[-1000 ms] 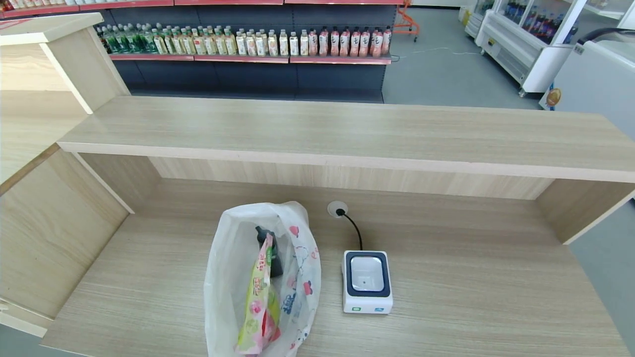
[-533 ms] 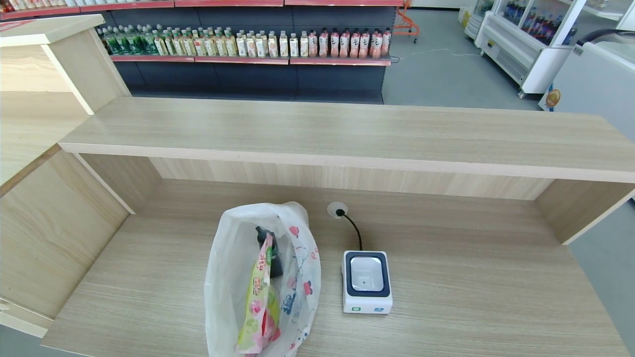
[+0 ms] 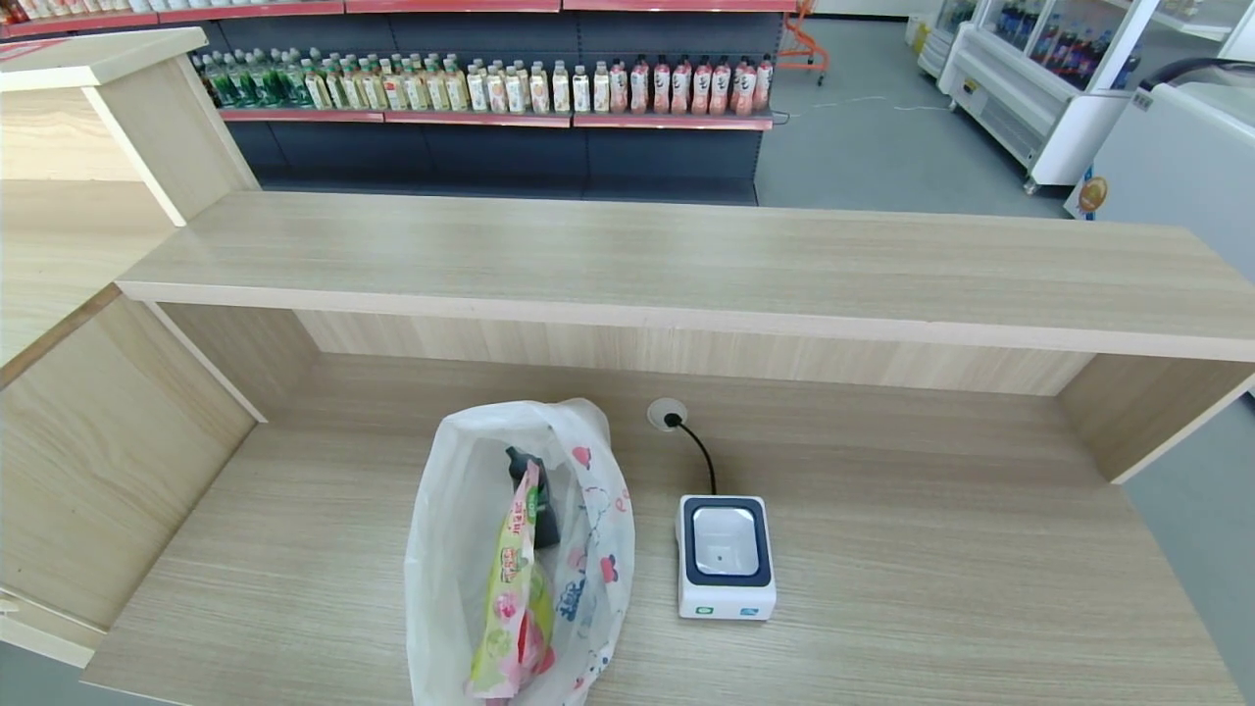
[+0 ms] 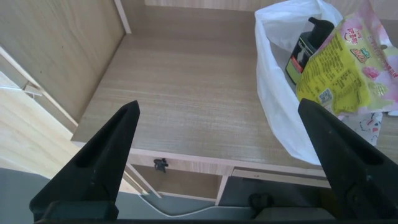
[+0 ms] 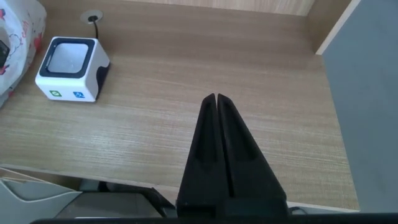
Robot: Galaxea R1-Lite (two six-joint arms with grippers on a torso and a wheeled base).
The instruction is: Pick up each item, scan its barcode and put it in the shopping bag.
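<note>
Shopping bag (image 3: 441,569) of thin white plastic is sitting on the wooden tabletop (image 3: 931,588) just left of the barcode scanner (image 3: 726,554), mouth gaping, holding a dark pump bottle (image 3: 534,500) and a yellow-and-pink snack packet (image 3: 510,598). Left end effector (image 4: 219,106) is hovering on the bag's side of the scanner, fingers spread wide and empty, while the right end effector (image 5: 216,98) is hanging on the scanner's far side, fingers pressed together, gripping nothing. Likely hazard: the packet is poking out of the slack bag, so any nudge could be spilling it out.
</note>
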